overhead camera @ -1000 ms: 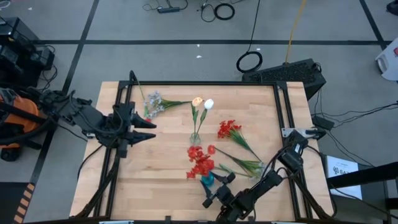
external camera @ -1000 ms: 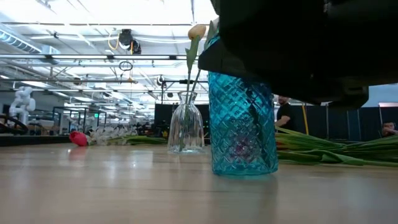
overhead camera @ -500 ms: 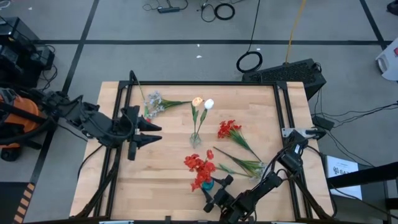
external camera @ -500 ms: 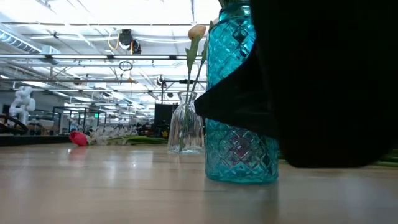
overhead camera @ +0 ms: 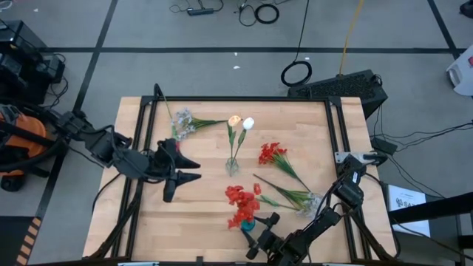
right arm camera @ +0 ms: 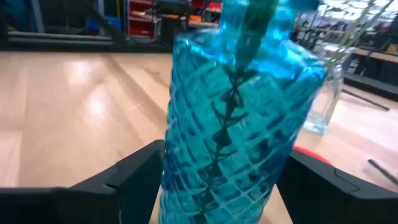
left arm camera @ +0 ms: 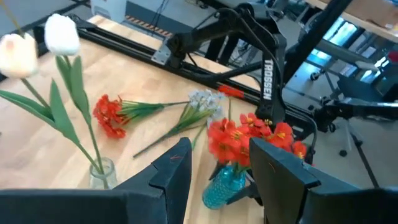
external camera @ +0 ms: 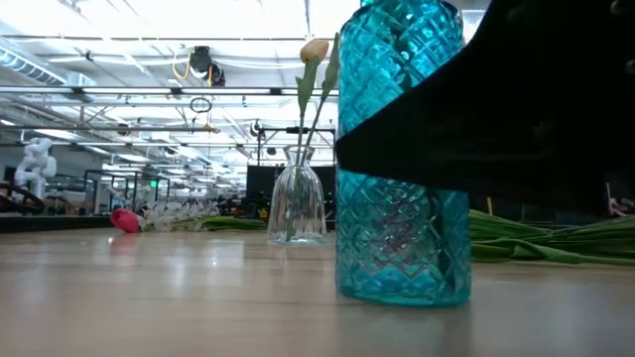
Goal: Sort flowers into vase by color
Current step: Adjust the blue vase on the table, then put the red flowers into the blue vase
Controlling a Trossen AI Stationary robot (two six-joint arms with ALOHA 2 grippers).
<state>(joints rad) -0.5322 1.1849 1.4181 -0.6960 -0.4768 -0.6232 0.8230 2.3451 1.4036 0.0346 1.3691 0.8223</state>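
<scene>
The high view shows red blooms over a blue vase at the right gripper, and the right wrist view shows its fingers spread on either side of the vase, whether gripping I cannot tell; the left gripper hangs open, empty, near the clear vase; the left wrist view reads "TROSSEN" on the right arm.

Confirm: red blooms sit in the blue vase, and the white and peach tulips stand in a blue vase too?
Not quite. The red blooms do sit in the blue vase, but the white and peach tulips stand in a clear glass vase, not a blue one. The low view shows both vases side by side.
</scene>
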